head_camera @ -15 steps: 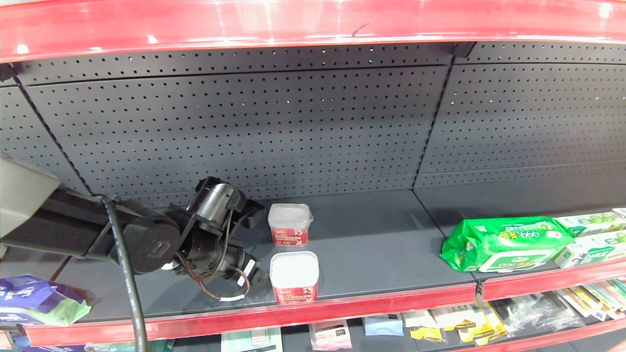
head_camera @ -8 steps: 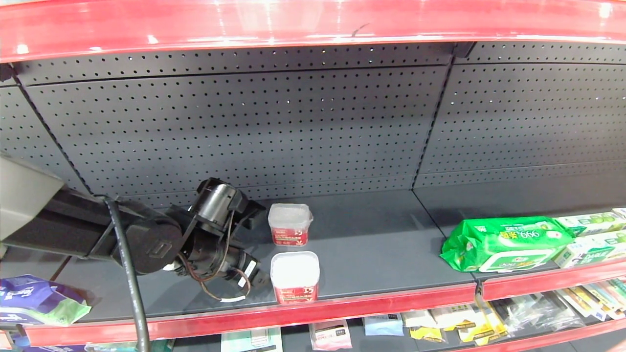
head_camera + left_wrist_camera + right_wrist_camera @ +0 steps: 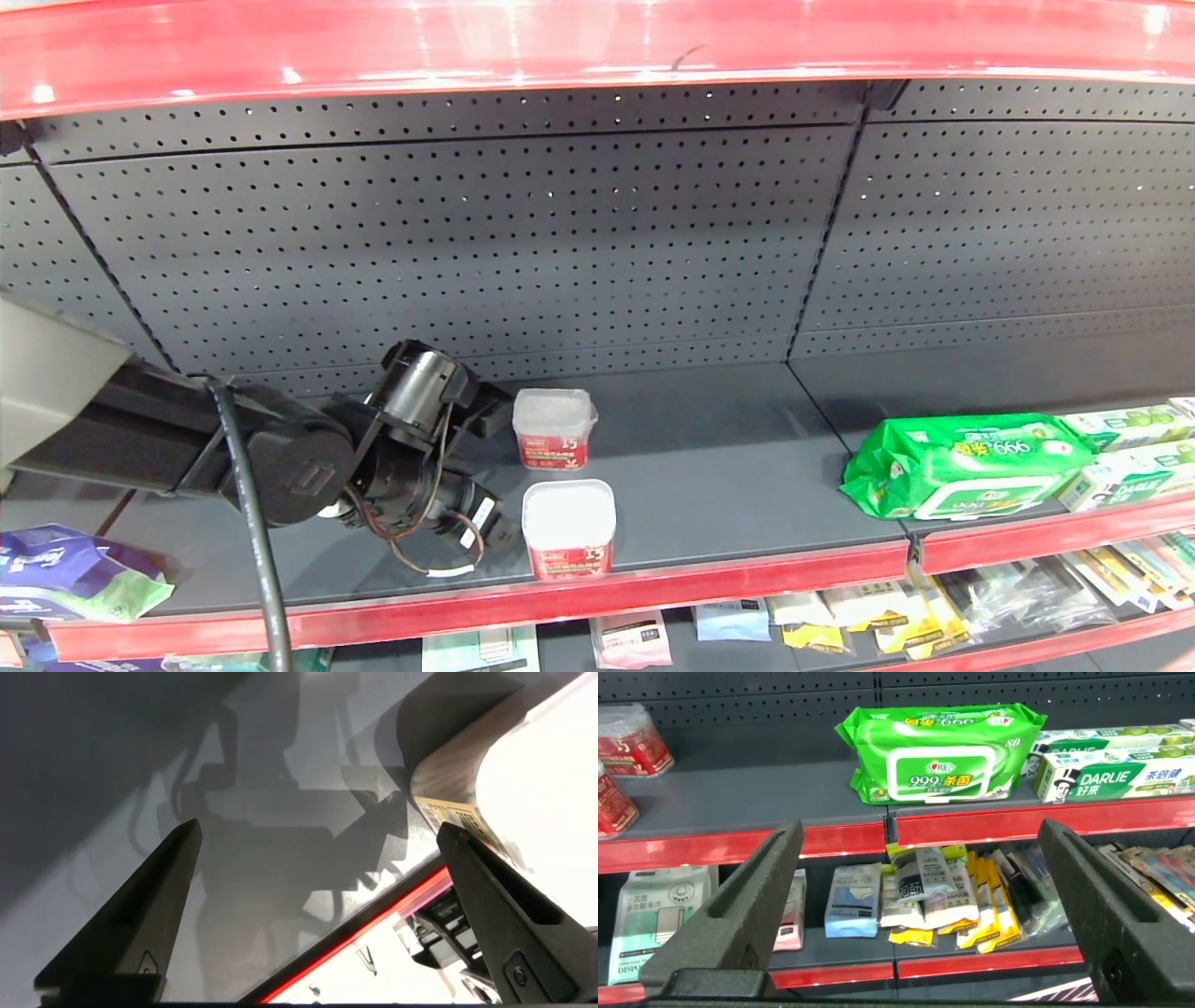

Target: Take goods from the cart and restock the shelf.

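Right gripper: our right gripper [image 3: 922, 826] hangs in front of the shelving, well short of it. Its fingers are spread wide with nothing between them, and we judge it parked clear of the other arm's work.
Lower tier: packets [image 3: 924, 891] sit on the level under the red shelf lip [image 3: 709, 569].
Front tub: the white-lidded, red-labelled front tub [image 3: 568, 527] stands upright on the shelf [image 3: 709, 467], just behind the lip. We take that spot as chosen so that it faces shoppers.
Left gripper: our left gripper [image 3: 487, 474] lies low over the shelf, just beside the front tub on its left. Its fingers are wide apart and empty. In the wrist view the tub sits outside one finger [image 3: 505, 915], not between the two, and we cannot tell whether they touch.
Back tub: a matching back tub [image 3: 554, 427] stands upright directly behind the front one, a little apart, so the pair forms a row running front to back.
Neighbours: a green wet wipes pack [image 3: 966, 464] lies flat well to the right with toothpaste boxes [image 3: 1130, 439] beyond it, and a blue pack [image 3: 65, 565] lies far left.
Behind: the pegboard back panel [image 3: 523, 243] closes off the shelf.
Stage: we judge this tub set in place, with the arm free to pull out sideways without nudging it.
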### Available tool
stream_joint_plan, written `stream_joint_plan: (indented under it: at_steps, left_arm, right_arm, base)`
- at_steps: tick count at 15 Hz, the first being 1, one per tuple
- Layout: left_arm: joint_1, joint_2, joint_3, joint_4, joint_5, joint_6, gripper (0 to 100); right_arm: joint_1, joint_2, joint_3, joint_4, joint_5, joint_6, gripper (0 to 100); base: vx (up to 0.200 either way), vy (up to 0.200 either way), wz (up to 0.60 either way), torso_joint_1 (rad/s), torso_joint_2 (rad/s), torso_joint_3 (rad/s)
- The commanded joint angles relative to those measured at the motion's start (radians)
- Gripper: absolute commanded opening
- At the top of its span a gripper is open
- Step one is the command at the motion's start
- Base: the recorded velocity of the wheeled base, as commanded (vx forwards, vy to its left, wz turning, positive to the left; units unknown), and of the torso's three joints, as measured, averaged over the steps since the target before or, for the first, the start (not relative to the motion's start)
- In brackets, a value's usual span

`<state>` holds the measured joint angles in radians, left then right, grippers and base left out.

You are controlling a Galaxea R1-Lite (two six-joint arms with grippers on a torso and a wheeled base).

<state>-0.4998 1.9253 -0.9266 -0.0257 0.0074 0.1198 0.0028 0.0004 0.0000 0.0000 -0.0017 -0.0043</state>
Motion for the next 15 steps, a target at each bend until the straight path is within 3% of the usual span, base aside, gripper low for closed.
stream_joint_plan:
  at_steps: [1, 7, 11, 12, 13, 15]
  left_arm:
    - [-0.002, 0.004, -0.001, -0.002, 0.000, 0.000, 100]
    - [0.006, -0.002, 0.002, -0.016, 0.002, 0.001, 100]
    - [0.129, -0.068, 0.008, -0.080, 0.006, 0.032, 100]
    - [0.130, -0.069, 0.008, -0.082, 0.006, 0.032, 100]
    - [0.193, -0.131, 0.015, -0.102, 0.006, 0.032, 100]
    - [0.250, -0.252, 0.066, -0.102, 0.006, 0.031, 100]
  right_arm:
    - [-0.001, 0.000, 0.000, 0.000, 0.000, 0.000, 100]
    - [0.000, 0.000, 0.000, 0.000, 0.000, 0.000, 100]
    - [0.000, 0.000, 0.000, -0.002, 0.000, 0.000, 100]
    - [0.000, 0.000, 0.000, 0.000, 0.000, 0.000, 100]
    - [0.000, 0.000, 0.000, 0.000, 0.000, 0.000, 100]
    - [0.000, 0.001, 0.000, 0.000, 0.000, 0.000, 100]
  base:
    - [0.000, 0.000, 0.00, 0.000, 0.00, 0.000]
    - [0.000, 0.000, 0.00, 0.000, 0.00, 0.000]
    - [0.000, 0.000, 0.00, 0.000, 0.00, 0.000]
    - [0.000, 0.000, 0.00, 0.000, 0.00, 0.000]
    - [0.000, 0.000, 0.00, 0.000, 0.00, 0.000]
    - [0.000, 0.000, 0.00, 0.000, 0.00, 0.000]
